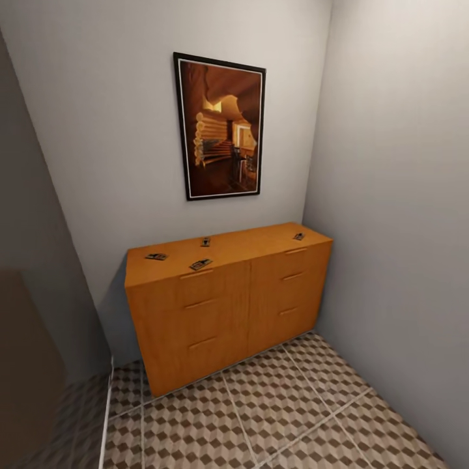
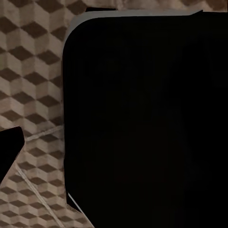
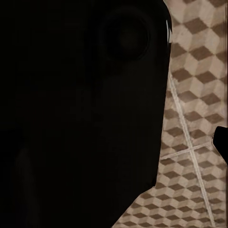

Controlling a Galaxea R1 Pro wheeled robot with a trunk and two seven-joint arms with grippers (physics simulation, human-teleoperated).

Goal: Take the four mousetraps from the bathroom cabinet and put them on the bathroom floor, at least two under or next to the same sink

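A grey-walled corner holds the cabinet (image 1: 228,306) on the bathroom floor (image 1: 260,417); four mousetraps (image 1: 200,264) lie on top. Gripper states cannot be told.

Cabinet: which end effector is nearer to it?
Cannot tell. Both wrist views face the floor beside dark robot parts, arms apparently lowered; the cabinet stands ahead.

The cabinet (image 1: 228,306) is rendered in smooth orange-brown wood with a satin sheen, and the four mousetraps (image 1: 200,264) on its top are seen as small tan wooden boards with dark metal parts. The bathroom floor (image 1: 260,417) is laid in matt tiles printed with a cube pattern, with pale grout. The walls (image 1: 391,195) are finished in plain matt grey paint, and the framed picture (image 1: 221,127) looks glossy.
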